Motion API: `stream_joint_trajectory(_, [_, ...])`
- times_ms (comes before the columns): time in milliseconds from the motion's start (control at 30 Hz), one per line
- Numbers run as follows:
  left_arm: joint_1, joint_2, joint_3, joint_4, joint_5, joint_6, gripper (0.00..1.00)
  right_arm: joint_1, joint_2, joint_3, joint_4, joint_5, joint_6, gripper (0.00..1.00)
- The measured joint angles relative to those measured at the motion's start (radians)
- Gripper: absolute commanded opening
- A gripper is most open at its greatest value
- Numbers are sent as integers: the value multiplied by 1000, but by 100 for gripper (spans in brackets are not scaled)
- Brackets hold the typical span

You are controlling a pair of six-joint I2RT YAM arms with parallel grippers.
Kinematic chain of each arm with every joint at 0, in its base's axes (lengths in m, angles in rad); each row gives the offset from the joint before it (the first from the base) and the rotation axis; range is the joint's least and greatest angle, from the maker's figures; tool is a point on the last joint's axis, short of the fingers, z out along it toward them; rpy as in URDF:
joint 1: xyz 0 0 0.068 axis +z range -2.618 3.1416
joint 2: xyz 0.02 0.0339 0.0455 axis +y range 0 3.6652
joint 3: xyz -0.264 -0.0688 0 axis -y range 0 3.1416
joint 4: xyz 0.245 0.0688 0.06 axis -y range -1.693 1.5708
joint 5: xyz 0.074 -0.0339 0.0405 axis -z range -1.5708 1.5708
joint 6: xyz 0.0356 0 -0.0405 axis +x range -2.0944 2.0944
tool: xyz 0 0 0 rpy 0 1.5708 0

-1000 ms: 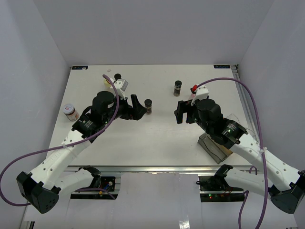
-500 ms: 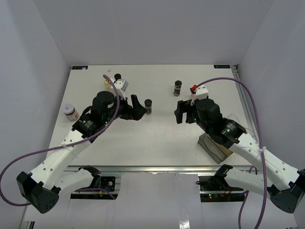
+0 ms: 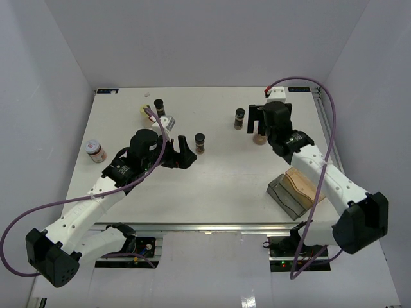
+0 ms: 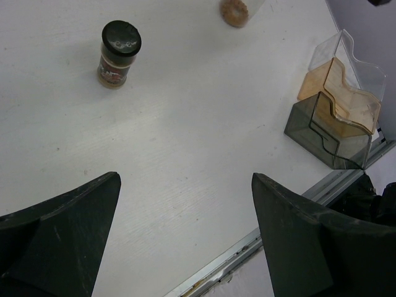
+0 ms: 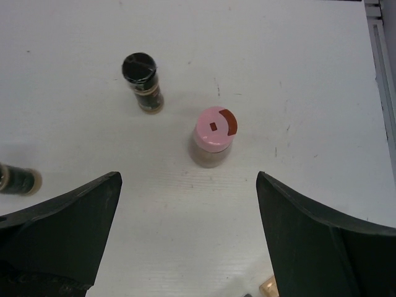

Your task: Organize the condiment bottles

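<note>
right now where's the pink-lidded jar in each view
Top external: pink-lidded jar right of centre, in the far half of the table.
Right wrist: middle of the picture, upright.
Left wrist: a tan jar cut off at the top edge may be it; cannot tell.
Landmark: black-capped jar just left of it in top external, up-left in right wrist.

- Top view: the right gripper [image 3: 258,123] hangs over a pink-lidded jar [image 3: 259,138], hiding most of it.
- Right wrist view: a dark jar [image 5: 17,180] is cut off by the left edge.
- Left wrist view: a pale jar [image 4: 236,12] is cropped at the top edge.
- Jar labels are too small to read.
</note>
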Motion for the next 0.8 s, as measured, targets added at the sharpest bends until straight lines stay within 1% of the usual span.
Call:
stream_joint_trajectory(133, [0,-6,-17,4,6,0,98,-99,124,38,12,-52,-5,94])
stream_joint_trajectory(367, [0,-9,-38,18,8,0,98,-198,267,95,26,-178,-19,89])
stream_joint_trajectory(467, [0,-9,-44,21,8,0,98,-221,320,118,36,-209,-25,86])
stream_joint_trajectory(800, [0,-2,-50,21,9,-4,98,-252,436,129,54,-262,-32,82])
